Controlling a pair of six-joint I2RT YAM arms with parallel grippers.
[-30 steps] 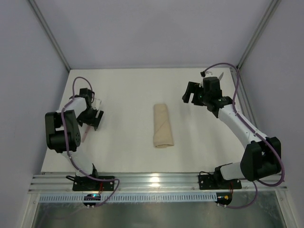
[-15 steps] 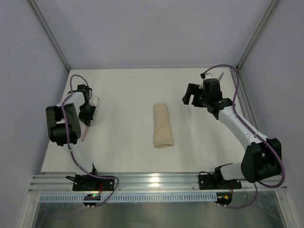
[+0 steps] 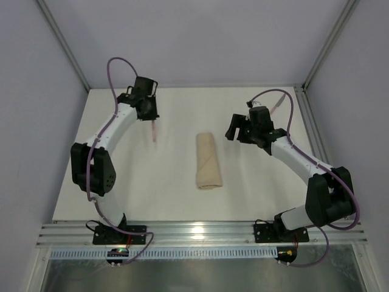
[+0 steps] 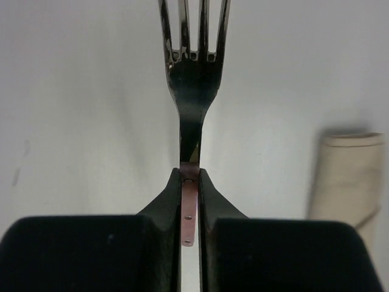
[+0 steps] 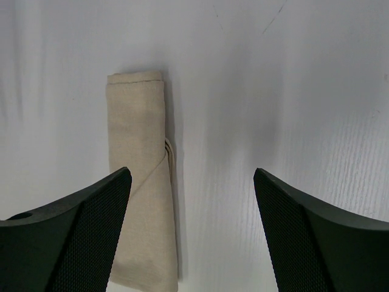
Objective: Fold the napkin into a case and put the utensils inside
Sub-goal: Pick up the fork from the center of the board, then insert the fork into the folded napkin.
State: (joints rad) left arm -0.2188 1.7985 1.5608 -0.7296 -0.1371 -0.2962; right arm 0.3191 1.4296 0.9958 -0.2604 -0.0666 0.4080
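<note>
The left fingers are pressed together on the thin pinkish handle of a fork, pinching it flat between their inner faces. The dark, shiny neck and tines run straight out past the fingertips toward 12 o'clock in the left wrist view, and the tine ends are cut off by the top edge. Whether the tines touch the tabletop I cannot tell. In that view the case shows at 3 o'clock, well apart from the fork.

The right fingers are spread wide with nothing between them, hovering over bare tabletop. In the right wrist view the case lies toward 9 o'clock of the gap, close by the left-hand finger and not touching it. Its squared end points to 12 o'clock, and a diagonal fold crosses its face.

From above, the case rests near the middle of the tabletop, its long axis running 12 to 6 o'clock, a little broader at the 6 o'clock end. The left fingers and fork stand at about 10 o'clock from it, the right fingers at about 2 o'clock. Both are apart from the cloth.
</note>
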